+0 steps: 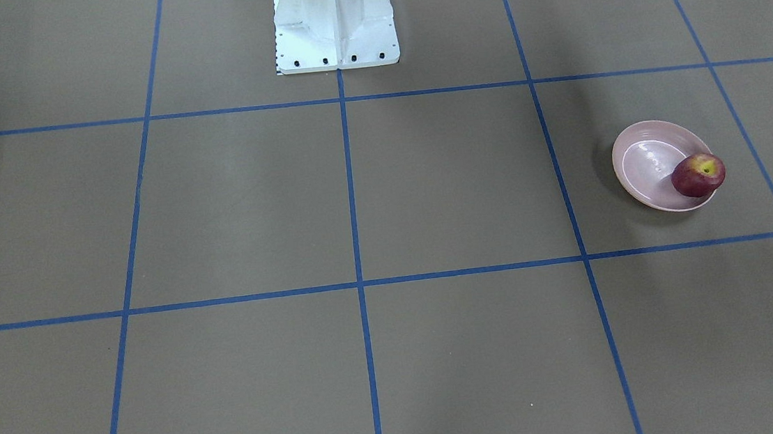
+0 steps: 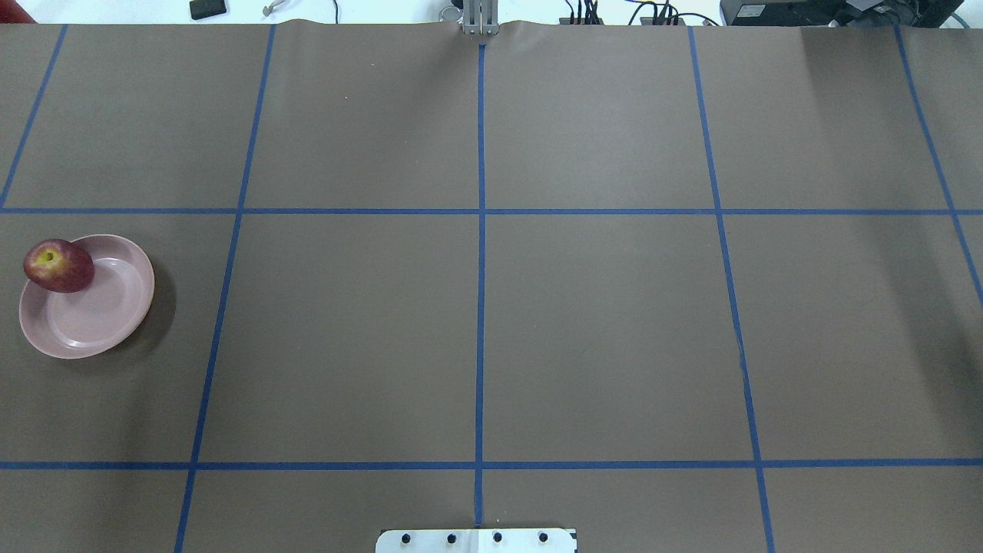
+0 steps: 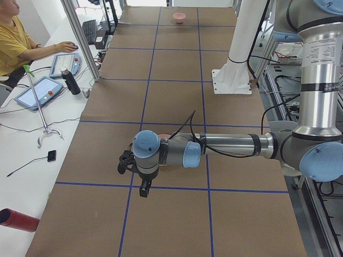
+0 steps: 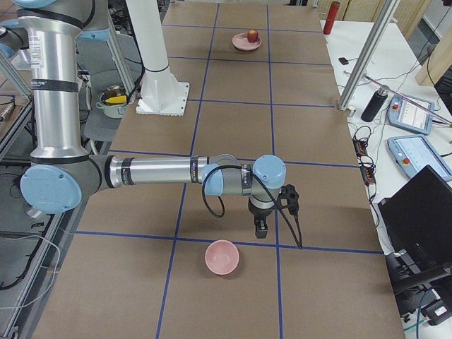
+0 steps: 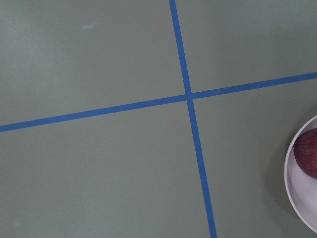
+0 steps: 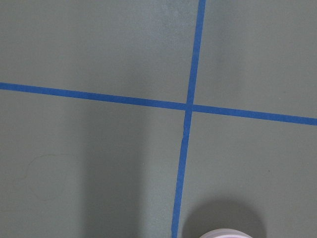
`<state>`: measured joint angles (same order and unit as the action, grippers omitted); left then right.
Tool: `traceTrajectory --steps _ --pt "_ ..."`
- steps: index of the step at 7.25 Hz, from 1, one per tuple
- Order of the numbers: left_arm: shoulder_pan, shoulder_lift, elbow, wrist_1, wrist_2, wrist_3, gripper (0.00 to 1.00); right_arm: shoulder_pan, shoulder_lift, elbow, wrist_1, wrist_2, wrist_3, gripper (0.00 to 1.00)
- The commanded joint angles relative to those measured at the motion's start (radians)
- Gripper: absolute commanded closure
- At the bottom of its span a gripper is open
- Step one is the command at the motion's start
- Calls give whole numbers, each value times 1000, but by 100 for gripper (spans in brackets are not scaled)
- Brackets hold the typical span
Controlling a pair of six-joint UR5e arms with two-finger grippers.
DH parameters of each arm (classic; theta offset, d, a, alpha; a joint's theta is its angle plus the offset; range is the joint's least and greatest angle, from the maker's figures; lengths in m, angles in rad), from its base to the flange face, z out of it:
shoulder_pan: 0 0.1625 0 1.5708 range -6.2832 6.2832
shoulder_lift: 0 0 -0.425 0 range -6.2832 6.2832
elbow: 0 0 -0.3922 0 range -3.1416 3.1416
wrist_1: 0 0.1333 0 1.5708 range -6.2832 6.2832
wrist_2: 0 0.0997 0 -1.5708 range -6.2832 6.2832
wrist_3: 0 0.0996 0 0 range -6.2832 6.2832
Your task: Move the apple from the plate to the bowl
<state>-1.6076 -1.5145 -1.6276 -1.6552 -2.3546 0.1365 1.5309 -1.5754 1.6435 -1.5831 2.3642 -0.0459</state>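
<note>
The dark-red apple (image 1: 698,176) lies on the outer edge of the wide pale-pink plate (image 1: 641,167) on the robot's left side of the table; both also show in the overhead view, apple (image 2: 57,265) and plate (image 2: 100,307). The left wrist view catches the plate's rim (image 5: 297,198) and the apple (image 5: 308,153) at its right edge. The small deep pink bowl (image 4: 222,257) stands at the table's right end, empty. My right gripper (image 4: 260,229) hangs just beside the bowl. My left gripper (image 3: 143,190) hangs near the plate. I cannot tell whether either is open or shut.
The white robot pedestal (image 1: 334,19) stands at the middle of the table's back edge. Blue tape lines grid the brown table. An operator (image 3: 13,37) sits at a side desk with tablets and a dark bottle (image 3: 69,81). A red cylinder (image 3: 19,220) lies near the table's left end.
</note>
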Motion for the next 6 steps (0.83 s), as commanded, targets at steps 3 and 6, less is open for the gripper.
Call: traceTrajectory --steps 3,6 --pt "0 -6 -23 0 -2 0 2 0 2 68 0 0 0 0" --pt "0 -4 -25 2 -2 0 2 0 -35 59 -2 3 -11 0"
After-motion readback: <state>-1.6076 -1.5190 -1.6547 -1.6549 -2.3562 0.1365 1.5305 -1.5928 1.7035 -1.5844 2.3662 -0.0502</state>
